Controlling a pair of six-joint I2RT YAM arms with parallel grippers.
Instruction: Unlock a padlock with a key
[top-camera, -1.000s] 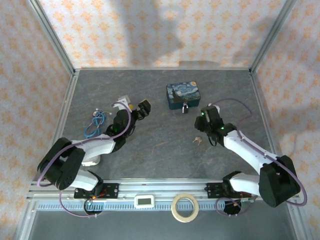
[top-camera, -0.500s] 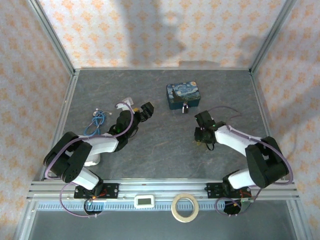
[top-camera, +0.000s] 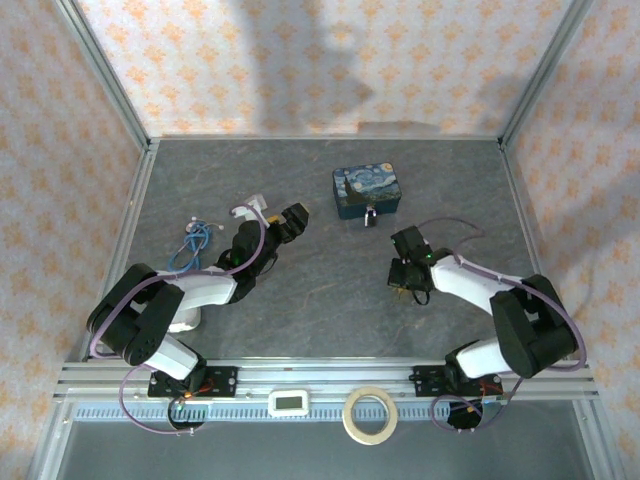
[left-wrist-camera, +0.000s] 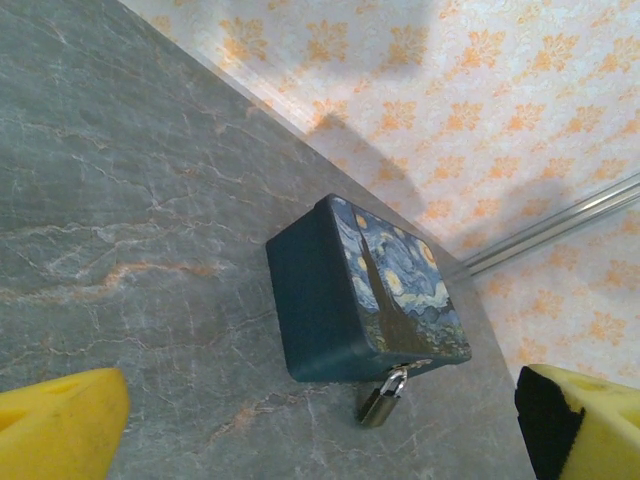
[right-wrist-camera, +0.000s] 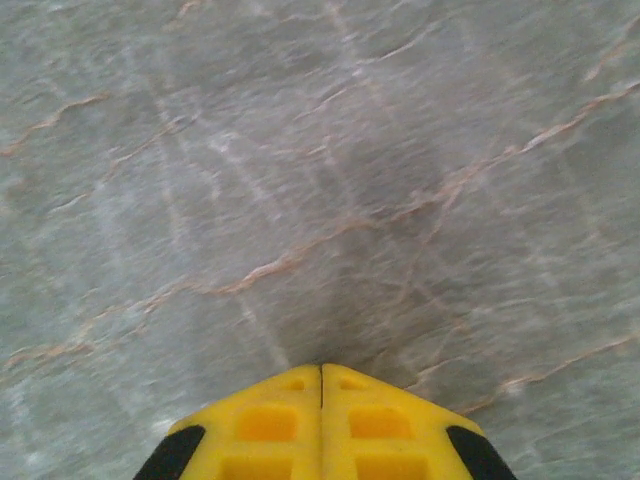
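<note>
Right gripper (top-camera: 401, 286): low over the grey stone-patterned table (top-camera: 300, 310), right of centre, pointing down at the surface. Jaws pressed together, yellow fingertips (right-wrist-camera: 270, 425) meeting along a thin seam in the wrist view, bare tabletop just ahead of them. Key: too small and hidden to make out; pinched between the pads or not, cannot tell.

Left gripper (top-camera: 292, 220): above the table left of centre, aimed toward the far right corner. Jaws spread wide, one yellow finger (left-wrist-camera: 60, 425) in each lower corner of its wrist view, clamped on nothing.

Padlock (left-wrist-camera: 380, 403): at the near side of the blue painted tin (left-wrist-camera: 320, 300), touching it, shackle up against the tin's lower edge, body resting on the table. Well apart from both grippers, farther from the arm bases than either.

Elsewhere: blue cable (top-camera: 190, 243) coiled at the left side of the table; tape roll (top-camera: 367, 414) and small white device (top-camera: 291, 402) on the near rail
</note>
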